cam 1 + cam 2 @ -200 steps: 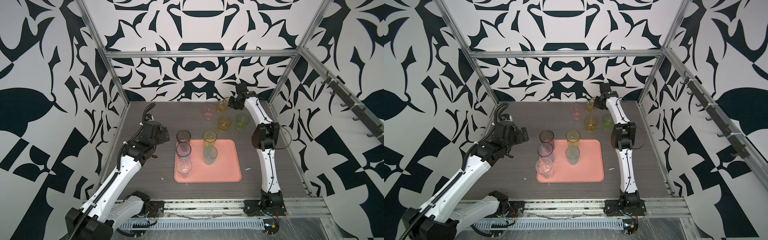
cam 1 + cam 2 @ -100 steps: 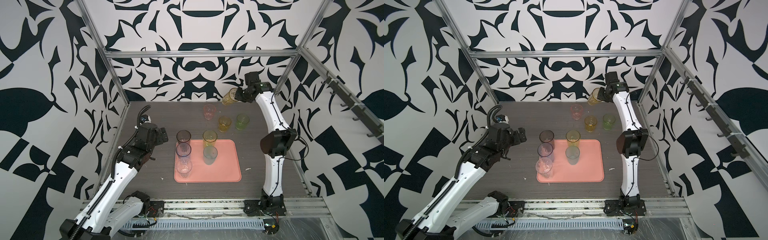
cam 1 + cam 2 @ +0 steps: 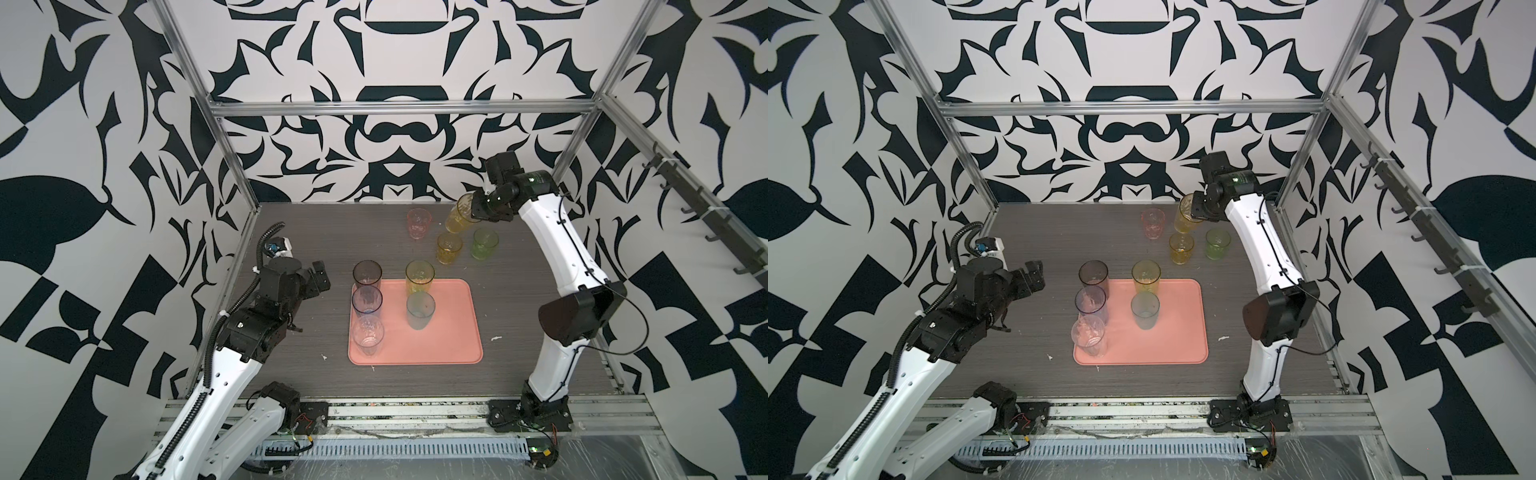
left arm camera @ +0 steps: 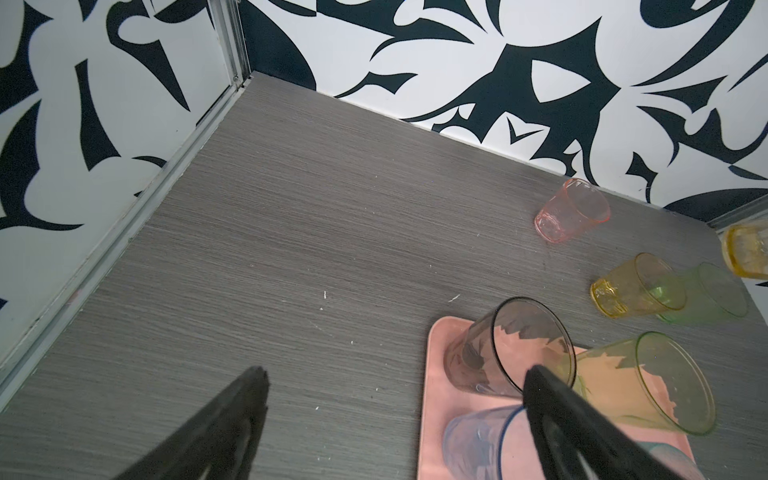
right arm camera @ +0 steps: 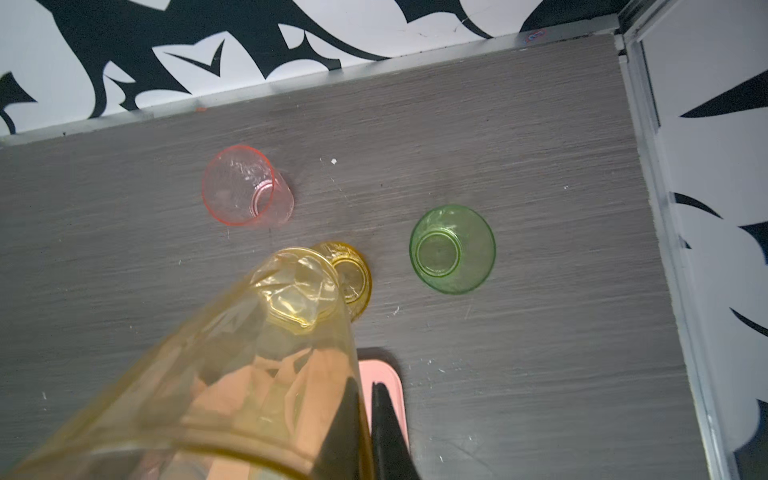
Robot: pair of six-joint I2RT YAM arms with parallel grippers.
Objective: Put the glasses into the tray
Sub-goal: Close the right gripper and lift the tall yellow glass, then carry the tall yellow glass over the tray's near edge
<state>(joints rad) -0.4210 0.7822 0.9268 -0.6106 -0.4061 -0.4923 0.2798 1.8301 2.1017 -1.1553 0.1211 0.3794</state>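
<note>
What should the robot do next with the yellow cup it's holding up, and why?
Probably swing the tall yellow glass over to the tray. The right gripper is shut on its rim, holding it tilted in the air over the short amber glass, and the tray has bare room beside the teal glass.

Hoisted the yellow glass (image 3: 457, 214) with the right gripper (image 3: 475, 209), was sitting low by the pink glass (image 3: 419, 222) a second ago, now up in the air and tipped over with the base down near the amber glass (image 3: 449, 248). Went higher up against the back wall (image 3: 395, 158) half a second ago, then dropped a bit and came forward again. Swung the right elbow (image 3: 577, 311) out to the right and toward the front the whole time. Pulled the left gripper (image 3: 321, 279) back a touch toward the front too, nothing dramatic
</note>
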